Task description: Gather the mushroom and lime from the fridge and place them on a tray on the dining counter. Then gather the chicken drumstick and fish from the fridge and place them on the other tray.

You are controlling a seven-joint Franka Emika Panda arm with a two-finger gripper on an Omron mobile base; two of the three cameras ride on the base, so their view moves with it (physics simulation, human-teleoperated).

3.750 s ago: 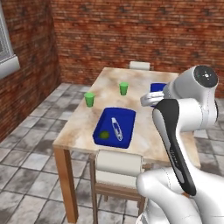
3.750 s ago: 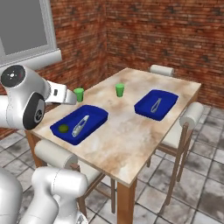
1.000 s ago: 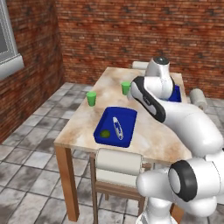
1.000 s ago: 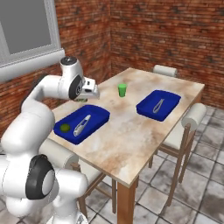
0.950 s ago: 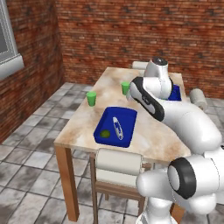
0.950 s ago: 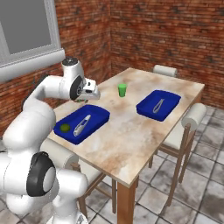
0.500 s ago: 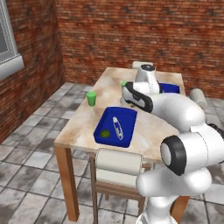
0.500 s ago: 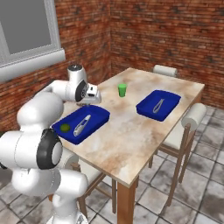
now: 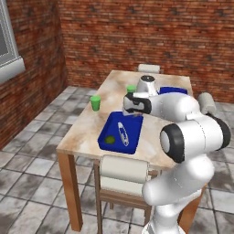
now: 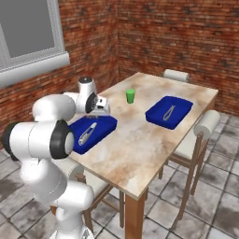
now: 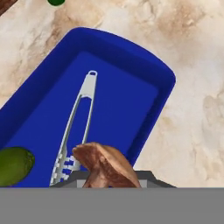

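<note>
From the left base view, the lime [image 9: 109, 140] already lay in the near tray [image 9: 135, 141] on the bench [image 9: 82, 132]. From the right, the other tray [image 10: 181, 110] showed no drumstick. The hand view had the end effector [image 11: 109, 183] clamped on the mushroom [image 11: 104, 165] above the near tray, not yet released.
</note>
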